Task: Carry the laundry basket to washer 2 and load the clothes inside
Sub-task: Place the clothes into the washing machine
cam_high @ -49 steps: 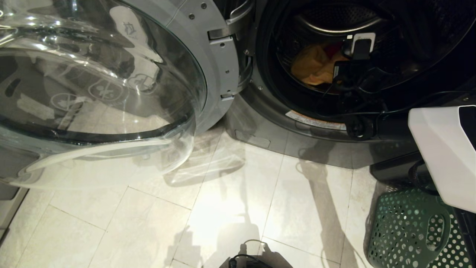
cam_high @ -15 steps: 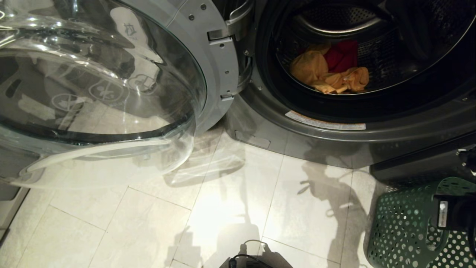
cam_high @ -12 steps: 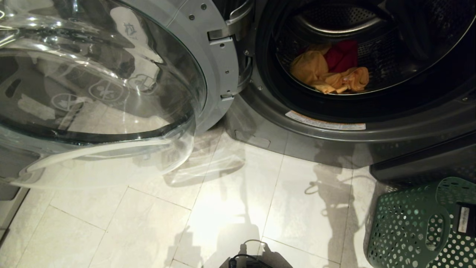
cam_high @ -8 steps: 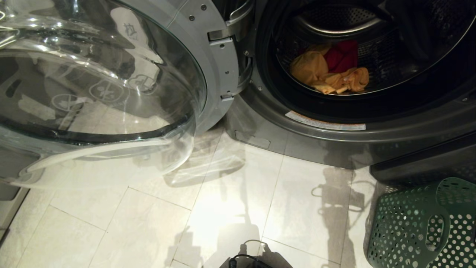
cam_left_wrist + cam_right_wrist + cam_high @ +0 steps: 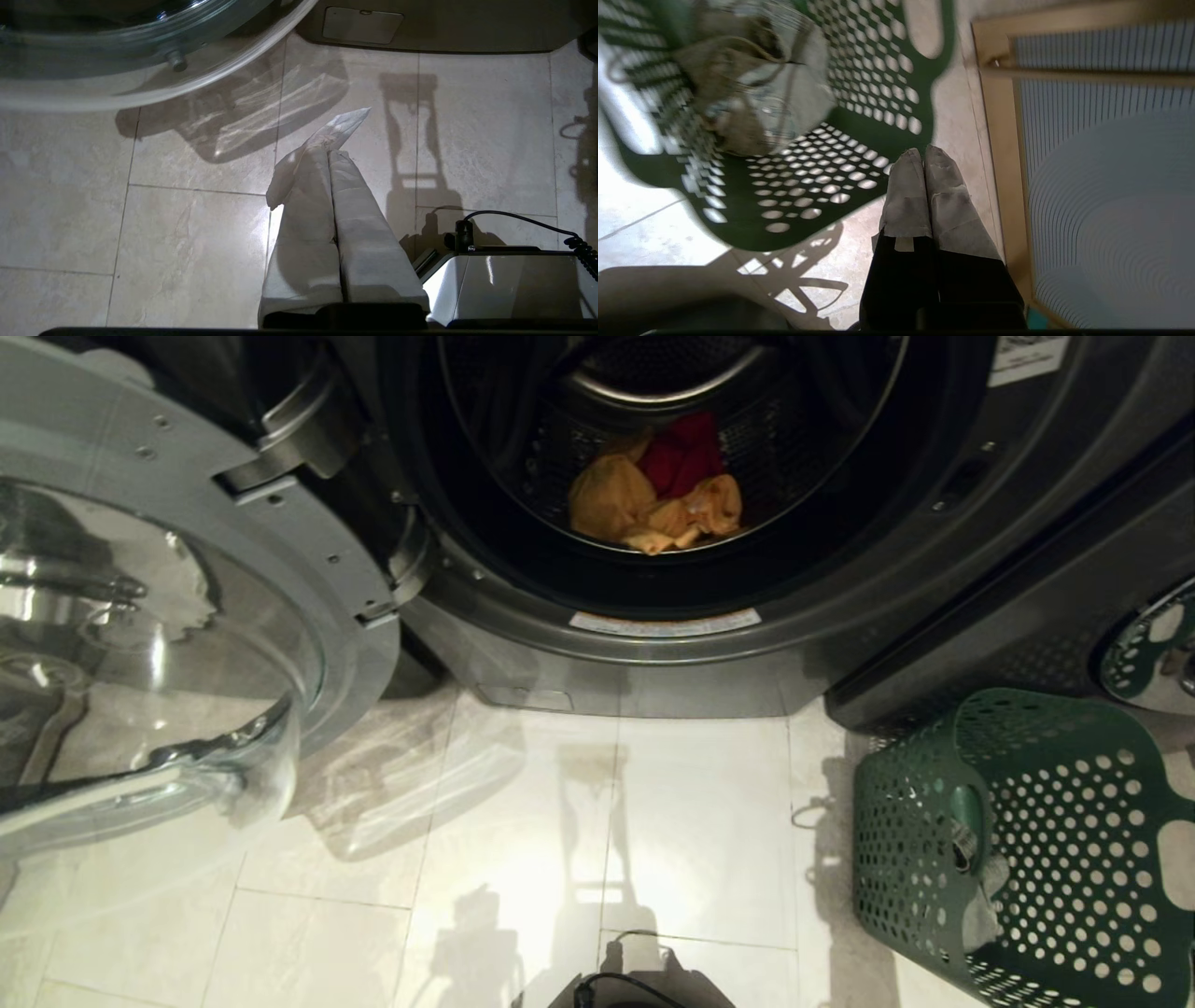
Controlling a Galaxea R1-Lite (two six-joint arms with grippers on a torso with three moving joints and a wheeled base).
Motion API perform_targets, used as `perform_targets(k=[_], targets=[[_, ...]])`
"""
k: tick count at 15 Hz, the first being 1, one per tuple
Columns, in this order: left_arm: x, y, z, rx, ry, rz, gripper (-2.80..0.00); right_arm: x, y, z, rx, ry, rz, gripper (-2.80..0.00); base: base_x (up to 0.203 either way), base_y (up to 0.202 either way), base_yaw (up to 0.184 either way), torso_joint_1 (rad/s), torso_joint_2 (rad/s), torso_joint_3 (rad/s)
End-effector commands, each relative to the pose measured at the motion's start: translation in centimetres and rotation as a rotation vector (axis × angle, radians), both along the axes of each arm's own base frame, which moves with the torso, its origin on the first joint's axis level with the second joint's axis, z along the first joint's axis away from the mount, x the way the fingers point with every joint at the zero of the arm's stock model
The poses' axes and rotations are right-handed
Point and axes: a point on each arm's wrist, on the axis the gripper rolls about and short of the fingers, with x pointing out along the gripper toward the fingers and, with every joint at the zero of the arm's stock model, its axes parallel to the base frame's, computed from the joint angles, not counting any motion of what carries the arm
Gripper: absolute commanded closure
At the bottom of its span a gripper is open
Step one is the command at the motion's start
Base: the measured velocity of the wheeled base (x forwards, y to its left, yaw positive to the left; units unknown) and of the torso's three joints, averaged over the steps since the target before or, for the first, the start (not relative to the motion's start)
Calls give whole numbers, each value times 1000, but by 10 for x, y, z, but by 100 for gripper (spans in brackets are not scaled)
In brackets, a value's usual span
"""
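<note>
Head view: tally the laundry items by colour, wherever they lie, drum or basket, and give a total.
Mustard-yellow garment, in the washer drum: 1
Red garment, in the drum: 1
Pale grey-white cloth, in the green laundry basket: 1
Total: 3

Overall light: dim, warm indoor light; dark machine fronts against a pale tiled floor.
Brightest area: lower centre of the head view, where the floor tiles shine almost white.
Glare: streaked reflections on the open glass door at the left, and a pale patch of light thrown on the tiles beside it.
Shadows: soft upright shadows on the floor at centre; a dotted shadow under the laundry basket at lower right.
Darkest area: the drum opening of washer 2 at upper centre, where only orange and red cloth catches light.
Blur: right wrist view smeared across its upper left; the basket's holes streak.
Sharpness: left wrist view crisp, shadows clear-edged.
</note>
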Motion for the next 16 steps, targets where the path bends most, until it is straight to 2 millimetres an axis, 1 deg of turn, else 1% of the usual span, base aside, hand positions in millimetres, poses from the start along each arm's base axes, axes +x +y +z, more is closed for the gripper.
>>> perform_targets(k=[1, 7, 9, 11, 13, 16], targets=[[0, 0, 0, 0, 2, 0, 0, 0, 0, 0, 1, -1, 0, 0, 0, 11, -178, 2, 4, 9], [0, 0, 0, 0, 2, 0, 0, 2, 1, -3, 26, 7, 42, 0, 0, 8, -176, 2, 2, 2], [0, 0, 0, 0, 2, 0, 0, 3, 2, -2, 71, -10, 104, 0, 0, 10, -167, 1, 1, 0], [0, 0, 0, 0, 1, 0, 0, 8, 4, -2, 134, -46, 204, 0, 3, 3, -111, 1, -5, 7], [0, 0, 0, 0, 2, 0, 0, 22, 4, -2, 199, -111, 312, 0, 0, 0, 0, 0, 0, 0], [0, 0, 0, 3, 0, -1, 0, 55, 0, -12, 238, -165, 360, 0, 0, 0, 0, 0, 0, 0]])
